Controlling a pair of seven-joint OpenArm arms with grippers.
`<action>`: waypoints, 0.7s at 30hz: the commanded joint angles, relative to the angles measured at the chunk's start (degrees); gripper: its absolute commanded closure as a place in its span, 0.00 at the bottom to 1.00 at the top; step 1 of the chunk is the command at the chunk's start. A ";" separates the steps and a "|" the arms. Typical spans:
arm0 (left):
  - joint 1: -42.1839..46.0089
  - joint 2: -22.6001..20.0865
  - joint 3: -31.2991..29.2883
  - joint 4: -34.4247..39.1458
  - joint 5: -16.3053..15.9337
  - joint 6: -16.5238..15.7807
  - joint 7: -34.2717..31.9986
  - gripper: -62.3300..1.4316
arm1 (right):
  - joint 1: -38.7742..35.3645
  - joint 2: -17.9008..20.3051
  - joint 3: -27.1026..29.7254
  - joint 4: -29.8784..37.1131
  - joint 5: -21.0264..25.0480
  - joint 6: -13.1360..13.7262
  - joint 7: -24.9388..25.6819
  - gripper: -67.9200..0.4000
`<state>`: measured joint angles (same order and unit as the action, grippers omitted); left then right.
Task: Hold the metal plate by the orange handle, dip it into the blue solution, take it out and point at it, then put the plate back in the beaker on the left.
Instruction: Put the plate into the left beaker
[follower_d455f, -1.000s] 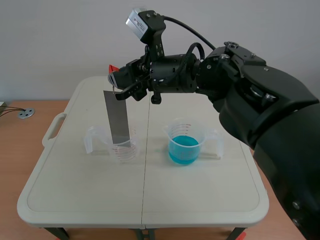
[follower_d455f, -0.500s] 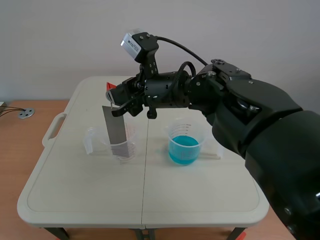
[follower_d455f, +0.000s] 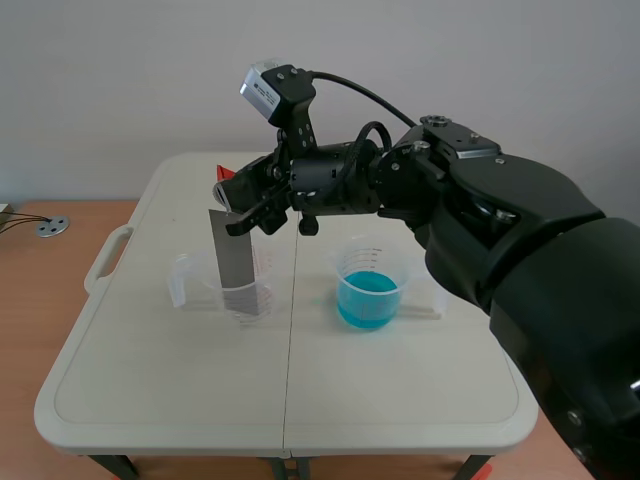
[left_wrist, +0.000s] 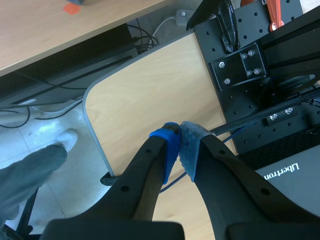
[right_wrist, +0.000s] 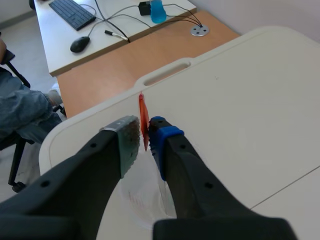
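Scene view: at the far left, a small round silver disc (follower_d455f: 52, 228) lies on a brown wooden desk (follower_d455f: 30, 262). Next to the desk stands the big cream plastic counter (follower_d455f: 180, 380). On the left half of the counter sits a see-through plastic beaker with a handle (follower_d455f: 262, 298). A flat grey metal plate (follower_d455f: 235, 250) stands almost straight up in it. The plate's low end is inside the beaker and its top sticks out high. At the top of the plate is a small orange handle (follower_d455f: 224, 170). The right pincer (follower_d455f: 232, 195) is opening around this orange handle and letting go of the plate. The black right arm (follower_d455f: 480, 230) comes in from the right and reaches past the middle of the counter. Under the arm, on the right half of the counter, sits a second see-through plastic beaker (follower_d455f: 350, 262) with blue solution (follower_d455f: 368, 298) in it. The two beakers do not touch.

Right wrist view: the thin orange handle is between the grey-green pad (right_wrist: 129, 140) and the blue pad (right_wrist: 161, 140).

Left wrist view: a leg in blue jeans (left_wrist: 30, 170) is on the grey floor beside the left pincer (left_wrist: 179, 147). This pincer is closed. Its two dotted pads touch and hold nothing. A light wooden board (left_wrist: 145, 100) lies under it.
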<state>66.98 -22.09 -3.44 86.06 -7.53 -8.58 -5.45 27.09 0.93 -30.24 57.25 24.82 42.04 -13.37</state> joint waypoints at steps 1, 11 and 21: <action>0.46 0.00 -0.33 0.46 -0.31 -0.13 -0.59 0.95 | 2.12 -0.46 0.07 0.44 0.22 0.68 0.81 0.76; 0.48 -0.02 -0.33 0.46 -0.20 -0.09 -0.57 0.89 | 2.27 -0.46 1.77 0.44 -0.83 -0.79 0.61 0.19; 0.48 -0.02 -0.33 0.46 4.42 0.48 -2.23 0.00 | 2.27 -0.28 6.93 0.70 -0.87 -4.55 0.15 0.02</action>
<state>66.98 -22.09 -3.44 86.08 -2.98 -8.10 -7.51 27.73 0.78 -23.44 57.25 23.35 37.36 -14.00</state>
